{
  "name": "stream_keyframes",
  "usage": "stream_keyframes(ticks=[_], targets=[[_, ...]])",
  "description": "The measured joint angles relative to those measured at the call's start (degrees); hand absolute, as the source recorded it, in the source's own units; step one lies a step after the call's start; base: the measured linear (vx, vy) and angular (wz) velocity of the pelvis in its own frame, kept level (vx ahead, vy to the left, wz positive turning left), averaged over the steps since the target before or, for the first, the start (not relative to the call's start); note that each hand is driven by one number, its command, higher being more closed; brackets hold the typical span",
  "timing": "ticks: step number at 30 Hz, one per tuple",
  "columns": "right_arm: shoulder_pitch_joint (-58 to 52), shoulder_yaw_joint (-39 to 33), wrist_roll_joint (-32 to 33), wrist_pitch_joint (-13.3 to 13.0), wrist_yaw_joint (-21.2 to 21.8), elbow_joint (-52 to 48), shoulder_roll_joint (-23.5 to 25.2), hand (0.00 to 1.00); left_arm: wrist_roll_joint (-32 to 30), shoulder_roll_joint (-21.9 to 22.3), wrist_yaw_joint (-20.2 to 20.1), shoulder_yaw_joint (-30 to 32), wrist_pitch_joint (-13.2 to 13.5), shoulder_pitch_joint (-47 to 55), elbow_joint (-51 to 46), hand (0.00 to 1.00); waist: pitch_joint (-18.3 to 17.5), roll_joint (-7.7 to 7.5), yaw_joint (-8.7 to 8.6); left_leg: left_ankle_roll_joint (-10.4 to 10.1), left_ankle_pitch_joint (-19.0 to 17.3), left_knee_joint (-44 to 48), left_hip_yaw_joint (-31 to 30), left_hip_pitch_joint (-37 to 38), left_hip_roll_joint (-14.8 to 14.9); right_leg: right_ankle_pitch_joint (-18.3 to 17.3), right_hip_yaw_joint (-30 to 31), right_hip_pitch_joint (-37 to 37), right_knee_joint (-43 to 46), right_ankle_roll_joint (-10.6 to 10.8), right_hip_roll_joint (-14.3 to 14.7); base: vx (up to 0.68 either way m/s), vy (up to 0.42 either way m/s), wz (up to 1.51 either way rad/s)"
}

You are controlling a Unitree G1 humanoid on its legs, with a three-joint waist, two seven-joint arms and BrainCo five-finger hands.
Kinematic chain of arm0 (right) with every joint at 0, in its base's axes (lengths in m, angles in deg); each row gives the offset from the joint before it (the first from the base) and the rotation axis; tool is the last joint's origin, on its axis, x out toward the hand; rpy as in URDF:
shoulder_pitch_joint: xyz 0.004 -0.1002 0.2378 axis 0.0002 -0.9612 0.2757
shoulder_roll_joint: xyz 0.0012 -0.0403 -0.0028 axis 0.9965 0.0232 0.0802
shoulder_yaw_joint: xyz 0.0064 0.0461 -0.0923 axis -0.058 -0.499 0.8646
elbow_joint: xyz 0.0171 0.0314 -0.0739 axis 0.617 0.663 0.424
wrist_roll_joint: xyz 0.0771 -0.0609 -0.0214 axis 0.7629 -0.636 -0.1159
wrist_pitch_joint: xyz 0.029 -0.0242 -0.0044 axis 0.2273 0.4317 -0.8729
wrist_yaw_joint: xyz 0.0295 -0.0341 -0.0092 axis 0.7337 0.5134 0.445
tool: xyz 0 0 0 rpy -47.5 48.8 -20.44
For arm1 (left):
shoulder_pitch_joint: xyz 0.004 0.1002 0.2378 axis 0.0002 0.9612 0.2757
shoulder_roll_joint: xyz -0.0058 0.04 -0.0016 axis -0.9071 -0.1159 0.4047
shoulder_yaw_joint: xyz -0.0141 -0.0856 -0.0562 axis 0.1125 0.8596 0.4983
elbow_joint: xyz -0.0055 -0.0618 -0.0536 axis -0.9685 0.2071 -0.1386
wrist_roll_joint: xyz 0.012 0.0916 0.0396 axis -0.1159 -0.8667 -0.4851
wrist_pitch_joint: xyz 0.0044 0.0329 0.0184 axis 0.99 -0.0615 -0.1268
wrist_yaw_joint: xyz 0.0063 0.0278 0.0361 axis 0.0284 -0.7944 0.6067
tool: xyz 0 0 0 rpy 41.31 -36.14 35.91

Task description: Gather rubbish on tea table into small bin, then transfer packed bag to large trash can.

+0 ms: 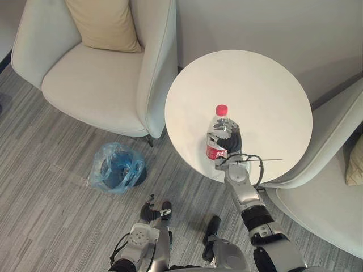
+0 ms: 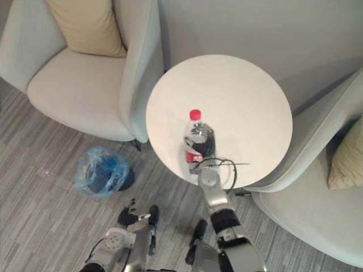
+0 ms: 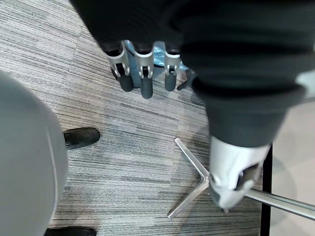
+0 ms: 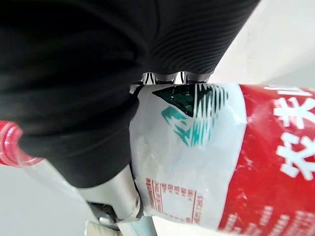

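Slack left hand point(image 1: 152, 214) and bagged bin point(image 1: 116, 167) are seen left of the tea table point(image 1: 266, 85); the bottle point(image 1: 218, 122) atop is gripped by the right hand point(image 1: 231, 139).

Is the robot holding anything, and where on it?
The right hand grips the water bottle around its labelled middle, upright on the table; the left hand holds nothing.

I've got a clear bottle point(image 1: 218, 131), red cap point(image 1: 221, 109), red-and-white label point(image 4: 206, 162) with green marks, against my right hand point(image 1: 229, 139) with its black ribbed cover. Surface point(image 1: 266, 90): plain off-white. Blue see-through bag point(image 1: 115, 166), grey streaked floor point(image 1: 45, 170), cream armchair point(image 1: 96, 85), tan cushion point(image 1: 105, 22).
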Motion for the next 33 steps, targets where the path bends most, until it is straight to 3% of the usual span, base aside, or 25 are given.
stream_keyframes(ticks=[6, 13, 23, 27, 29, 31, 32, 33], targets=[[-9.9, 2.32, -0.26, -0.53, 1.92, -11.04, -0.05, 1.0, -0.19, -0.07, -0.08, -0.29, -0.43, 0.03, 1.69, 0.0, -0.8, -0.39, -1.43, -0.01, 0.01, -0.78, 1.39, 2.86, 0.11, -0.02, 1.5, 1.66, -0.07, 0.09, 0.01, -0.04, 0.005, -0.13], [-20.58, 5.46, -2.4, -1.63, 4.28, -19.81, 0.38, 1.0, -2.35, -0.36, -0.1, -2.0, -0.73, 1.22, 5.09, 0.0, -5.42, -1.0, -3.97, -0.04, -0.02, -1.07, 1.72, 5.35, 0.16, 0.2, 1.92, 4.48, -1.44, 0.22, 0.25, -0.01, 0.0, -0.03], [-25.34, 9.49, -4.77, -3.06, 5.61, -27.16, 0.05, 1.0, -2.45, -0.12, -0.09, -4.02, -0.67, 1.44, 6.56, 0.0, -6.84, -0.81, -4.57, -0.35, 0.0, -0.41, 2.79, 5.82, 1.08, 2.06, 3.39, 5.37, -3.41, -0.29, 1.27, -0.06, -0.007, -0.07], [-24.59, 11.33, -7.27, -4.02, 3.94, -29.79, -2.32, 1.0, -2.47, 0.02, -0.02, -5.51, -0.41, 1.0, 6.58, 0.0, -6.85, 0.08, -5.01, -0.37, -0.07, 3.33, 1.91, 1.05, 1.88, 1.85, 2.57, 1.7, -0.54, -0.89, 1.31, -0.07, -0.01, 0.13], [-22.87, 11.66, -9.17, -4.03, 3.04, -30.85, -2.27, 1.0, -2.52, 0.04, -0.02, -6.1, 0.09, 0.79, 5.81, 0.0, -6.66, 1.09, -5.25, -0.41, -0.01, 8.59, 1.32, -5.18, 2.86, 0.53, 2.07, -3.32, 3.81, -2.4, 1.69, -0.14, -0.009, 0.22], [-21.23, 12.33, -9.25, -4.03, 2.66, -30.88, -2.35, 1.0, -2.87, -0.03, -0.04, -7.06, 0.21, 0.82, 5.15, 0.0, -6.41, 1.7, -5.21, -0.99, 0.43, 6.62, 1.23, -5.65, 3.08, -0.42, 1.59, -4.82, 5.14, -3.66, 1.61, -0.17, -0.004, 0.24], [-19.82, 12.65, -9.28, -4.08, 2.2, -30.96, -2.63, 1.0, -3.59, 0.04, -0.18, -8.04, -0.1, 0.44, 5.19, 0.0, -6.72, 1.35, -6.05, 3.06, -1.77, 9.15, 7.6, -7.08, 3.27, -0.1, -1.36, -7.07, 5.75, -4.09, -0.88, -0.19, 0.021, 0.35], [-19.66, 12.6, -9.28, -4.09, 2.11, -30.97, -2.64, 1.0, -3.71, 0.16, -0.2, -8.09, -0.11, 0.43, 5.09, 0.0, -6.72, 1.27, -6.31, 4.02, -2.68, 11.49, 8.78, -7.77, 3.78, -0.1, -1.69, -7.4, 6.02, -4.09, -1.35, -0.19, 0.025, 0.59]])
